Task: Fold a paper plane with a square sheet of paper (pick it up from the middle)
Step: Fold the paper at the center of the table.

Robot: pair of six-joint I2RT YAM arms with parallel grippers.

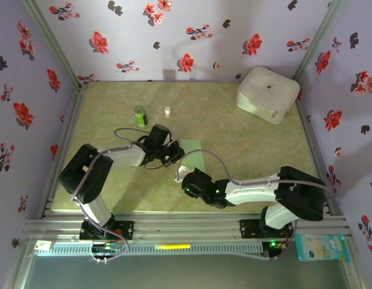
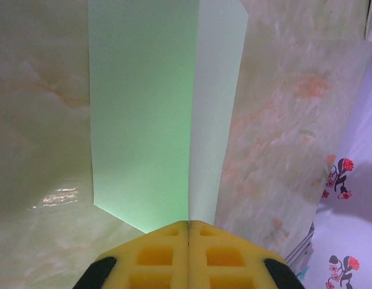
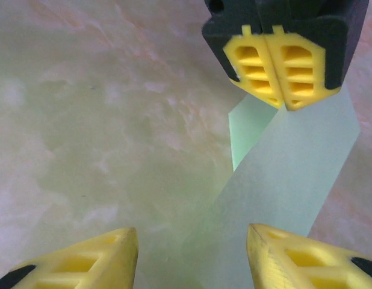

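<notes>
The left end effector [image 2: 188,224] is clenched on the pale green sheet of paper [image 2: 144,108], which is creased lengthwise; the right end effector [image 3: 191,235] hovers released over it.

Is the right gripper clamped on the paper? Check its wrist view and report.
No, the right gripper is open, its yellow fingers apart over the folded paper.

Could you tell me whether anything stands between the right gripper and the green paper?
Nothing visible does: the pale green paper sheet lies before the open right gripper, the left gripper shut on its far end.
</notes>
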